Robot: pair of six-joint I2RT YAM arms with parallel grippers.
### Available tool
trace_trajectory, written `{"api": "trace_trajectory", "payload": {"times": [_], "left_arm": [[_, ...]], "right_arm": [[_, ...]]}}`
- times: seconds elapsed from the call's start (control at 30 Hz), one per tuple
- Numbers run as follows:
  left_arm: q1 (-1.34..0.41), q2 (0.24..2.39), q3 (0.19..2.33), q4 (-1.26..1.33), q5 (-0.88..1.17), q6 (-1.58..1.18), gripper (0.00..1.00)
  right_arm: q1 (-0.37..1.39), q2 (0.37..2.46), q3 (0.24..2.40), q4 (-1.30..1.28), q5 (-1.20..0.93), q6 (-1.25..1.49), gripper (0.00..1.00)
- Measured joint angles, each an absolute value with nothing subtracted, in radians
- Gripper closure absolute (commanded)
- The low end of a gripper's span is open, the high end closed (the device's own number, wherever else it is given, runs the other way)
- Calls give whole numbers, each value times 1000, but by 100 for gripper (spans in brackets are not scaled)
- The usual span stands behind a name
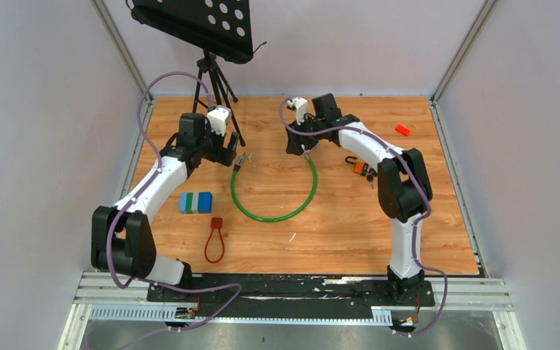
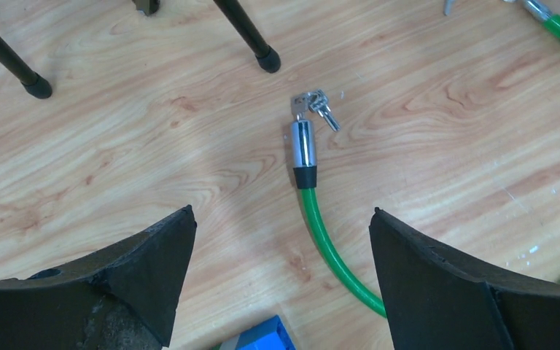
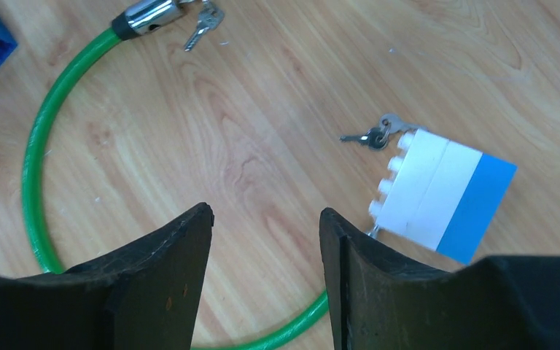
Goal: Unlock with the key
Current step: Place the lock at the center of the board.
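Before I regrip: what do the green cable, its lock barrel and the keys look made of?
Green cable: smooth, glossy green sheath, likely plastic or vinyl; core hidden.
Lock barrel: mirror-bright highlights, looks like chromed metal, with a matte black collar, perhaps plastic or rubber.
Keys: thin, dull silver, apparently plain metal.

Both arms same build.
- left arm (image 1: 153,186): white rounded link shells, black joint housings, black block at shoulder.
- right arm (image 1: 368,144): same white-and-black scheme.
- lilac cable (image 1: 141,106) runs along each arm. Left one loops wide at 11 o'clock of overhead view, right one trails past base at 5 o'clock.
- white camera housing (image 1: 219,119) on each wrist.
- left hand (image 2: 283,211), right hand (image 3: 264,211): black fingers (image 2: 146,270), broad, tapering to blunt tips, matte, scuffed grey in patches.
- black base plate (image 1: 292,288) under both arms, 6 o'clock.
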State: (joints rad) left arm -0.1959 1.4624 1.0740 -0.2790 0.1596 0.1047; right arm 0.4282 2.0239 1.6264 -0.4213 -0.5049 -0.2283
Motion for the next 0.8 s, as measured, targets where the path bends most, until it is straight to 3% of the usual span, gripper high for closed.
{"api": "trace_trajectory", "payload": {"times": [0.33, 0.8], "left_arm": [[-196, 1332, 983, -295, 218, 187, 5], [-196, 1326, 980, -305, 254, 197, 4]], "right_arm": [[434, 2271, 1824, -477, -448, -230, 46], [434, 2363, 1937, -488, -347, -231, 50]]}}
